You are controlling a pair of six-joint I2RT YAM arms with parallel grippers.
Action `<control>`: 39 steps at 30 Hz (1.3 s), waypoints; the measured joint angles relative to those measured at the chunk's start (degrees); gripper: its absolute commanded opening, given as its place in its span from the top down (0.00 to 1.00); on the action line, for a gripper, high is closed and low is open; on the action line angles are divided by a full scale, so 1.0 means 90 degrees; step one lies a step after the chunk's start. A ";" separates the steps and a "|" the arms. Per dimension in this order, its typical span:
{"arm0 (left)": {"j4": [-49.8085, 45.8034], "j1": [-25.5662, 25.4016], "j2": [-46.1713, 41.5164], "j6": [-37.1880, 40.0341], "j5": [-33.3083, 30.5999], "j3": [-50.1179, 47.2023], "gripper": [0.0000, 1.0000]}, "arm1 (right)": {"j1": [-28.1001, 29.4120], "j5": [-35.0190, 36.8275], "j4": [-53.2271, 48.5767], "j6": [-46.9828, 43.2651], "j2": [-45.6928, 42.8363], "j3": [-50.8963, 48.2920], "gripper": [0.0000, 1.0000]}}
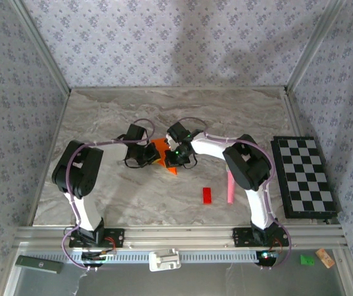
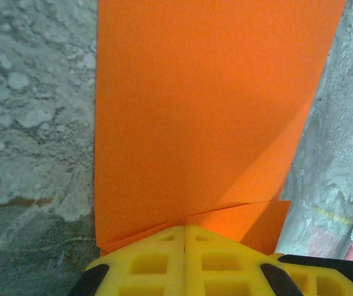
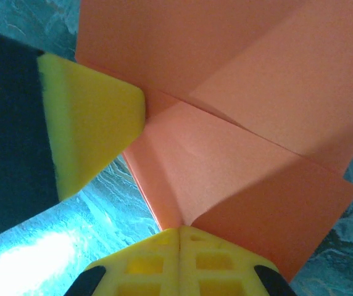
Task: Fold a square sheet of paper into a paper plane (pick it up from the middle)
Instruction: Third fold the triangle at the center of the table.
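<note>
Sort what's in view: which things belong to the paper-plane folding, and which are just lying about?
In the job: orange paper sheet, partly folded; left hand; right hand.
Lying about: red block; pink toy; checkerboard.

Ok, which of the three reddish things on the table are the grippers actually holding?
The folded orange paper, pinched by the left gripper and right gripper. The red block and pink stick lie untouched nearer the right arm's base.
</note>
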 measured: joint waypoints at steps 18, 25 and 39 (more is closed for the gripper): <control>-0.0311 -0.0029 0.0177 0.0000 -0.0029 0.0299 1.00 | 0.0051 -0.0231 -0.0141 -0.0488 -0.0250 -0.0002 1.00; -0.0333 -0.0034 0.0180 0.0029 -0.0051 0.0308 1.00 | 0.0049 -0.0180 -0.0253 -0.0590 -0.0202 -0.0010 1.00; -0.0340 0.0002 0.0182 0.0301 -0.0051 0.0308 1.00 | -0.0092 -0.0498 0.0282 -0.0794 -0.0352 -0.0736 1.00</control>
